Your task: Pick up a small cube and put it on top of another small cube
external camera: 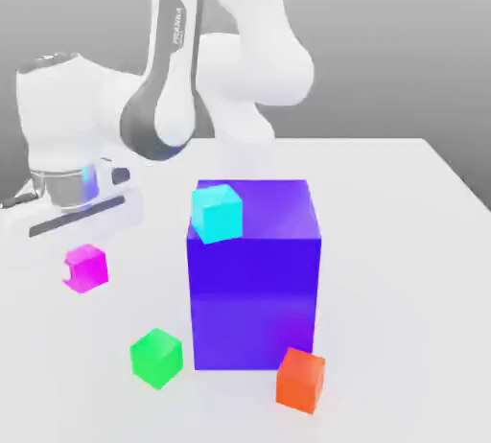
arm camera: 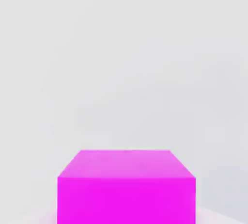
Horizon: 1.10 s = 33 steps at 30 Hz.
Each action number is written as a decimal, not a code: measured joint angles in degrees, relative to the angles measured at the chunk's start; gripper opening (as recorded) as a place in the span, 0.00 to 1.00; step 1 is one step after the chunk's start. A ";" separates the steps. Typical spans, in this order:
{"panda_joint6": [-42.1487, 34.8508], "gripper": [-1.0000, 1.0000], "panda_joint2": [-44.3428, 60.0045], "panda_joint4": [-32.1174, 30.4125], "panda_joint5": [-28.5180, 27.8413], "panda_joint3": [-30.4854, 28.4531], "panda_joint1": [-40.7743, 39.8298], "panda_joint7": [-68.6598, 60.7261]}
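Note:
The small magenta cube (external camera: 86,267) rests on the white table toward the exterior view's left. My gripper (external camera: 84,232) has it between its fingers, the white hand close above its top face. Seen from the hand, the same magenta cube (arm camera: 126,186) looms large and very near, with bare white table behind it. A cyan cube (external camera: 217,213) lies on the top face of the big blue-purple block (external camera: 254,288), near its left edge in the exterior view. On the table in front of the magenta cube is a green cube (external camera: 156,357).
An orange-red cube (external camera: 301,380) stands at the big block's front right corner. The tall block rises in the middle of the table (external camera: 412,268), right of my hand. Open white surface stretches to the exterior view's right.

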 joint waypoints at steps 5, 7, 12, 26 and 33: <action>-1.27 0.00 -1.02 0.74 -0.53 1.18 1.78 -1.67; -1.76 0.00 -1.33 1.03 -0.88 1.73 2.42 -2.25; -2.93 0.00 -1.83 1.74 -1.97 3.23 3.98 -3.52; -5.83 0.00 -0.46 3.65 -5.76 7.71 8.34 -6.51; -6.60 0.00 1.61 5.03 -8.22 8.21 8.75 -5.78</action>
